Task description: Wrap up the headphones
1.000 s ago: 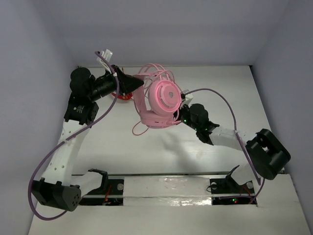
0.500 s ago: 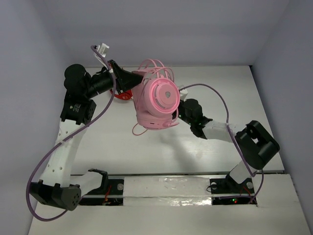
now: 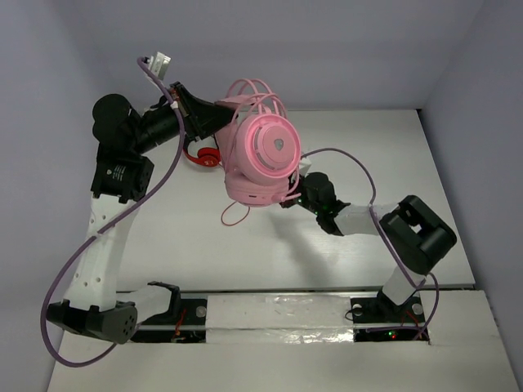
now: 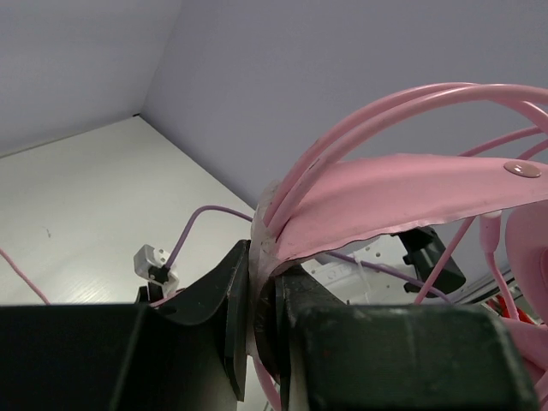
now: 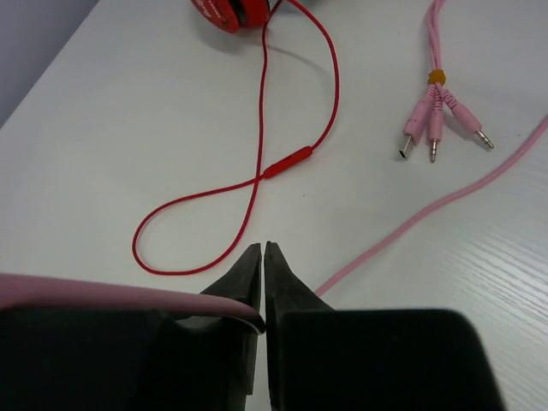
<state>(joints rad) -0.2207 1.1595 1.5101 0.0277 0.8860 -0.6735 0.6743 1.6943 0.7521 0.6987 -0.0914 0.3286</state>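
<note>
The pale-pink headphones (image 3: pixel 260 155) hang in the air over the far half of the white table (image 3: pixel 392 163), held up by the left gripper alone. One round cup (image 3: pixel 268 147) faces the overhead camera, showing concentric rings and a small pale emblem at its centre. The second cup (image 3: pixel 252 193) sits just below it, toward 6 o'clock. The headband's thin pink frame tubes arch over the top of the set at 12 o'clock, and one loop (image 3: pixel 233 215) of red cable lies on the table at 7 o'clock.

The left gripper (image 3: pixel 204 121) meets the headphones at 10 o'clock. Its wrist camera shows its fingers (image 4: pixel 235 317) clamped on the end of the broad, glossy pink headband (image 4: pixel 402 193), with the frame tubes sweeping above the band.

The right gripper (image 3: pixel 296 192) sits at 4 o'clock, well below the headphones, near the table. In its wrist view the jaws are drawn together to a hairline gap, pinching the tip of a pink strip (image 5: pixel 103 295) that comes in from 9 o'clock. Which part of the headphones that strip belongs to cannot be told.

Below the right gripper the cable's tail lies on the table and ends in three pink plugs (image 5: pixel 437 120) bound with a yellow band at 1 o'clock. The smaller red headphones (image 3: pixel 204 155) rest on the table at 9 o'clock from the pink set, and their red cable (image 5: pixel 257 171) curls in a loop.
</note>
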